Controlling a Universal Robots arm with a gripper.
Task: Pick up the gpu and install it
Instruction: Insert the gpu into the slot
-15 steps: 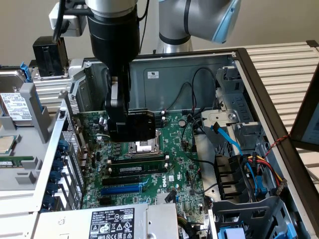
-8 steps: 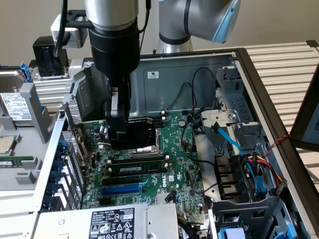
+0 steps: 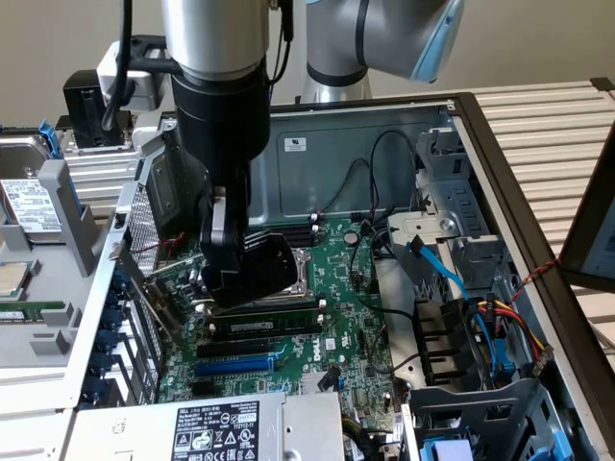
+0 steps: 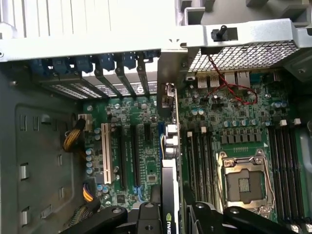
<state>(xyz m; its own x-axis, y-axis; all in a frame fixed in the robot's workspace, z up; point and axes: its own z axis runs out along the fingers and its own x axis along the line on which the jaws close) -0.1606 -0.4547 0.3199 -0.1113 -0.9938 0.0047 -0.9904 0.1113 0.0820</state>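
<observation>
The gripper (image 4: 171,215) is clamped on the gpu (image 4: 168,146), which stands edge-on just above the motherboard (image 4: 229,122) and its slots. I judge the card light, stiff and fragile, best held by its upper edge.

The computer case of grey sheet metal (image 3: 384,144) has a dull, smooth finish; its perforated grille (image 4: 243,53) is bare metal too. The big green motherboard (image 3: 356,288) shines with lacquered gloss. The gpu (image 4: 168,146), a thin green card, carries a bright metal bracket (image 4: 170,68) and a black cooler (image 4: 169,195), seemingly matt plastic. The gripper (image 4: 171,222) is matt black; the arm's silver cylinder (image 3: 216,34) is brushed metal.
</observation>
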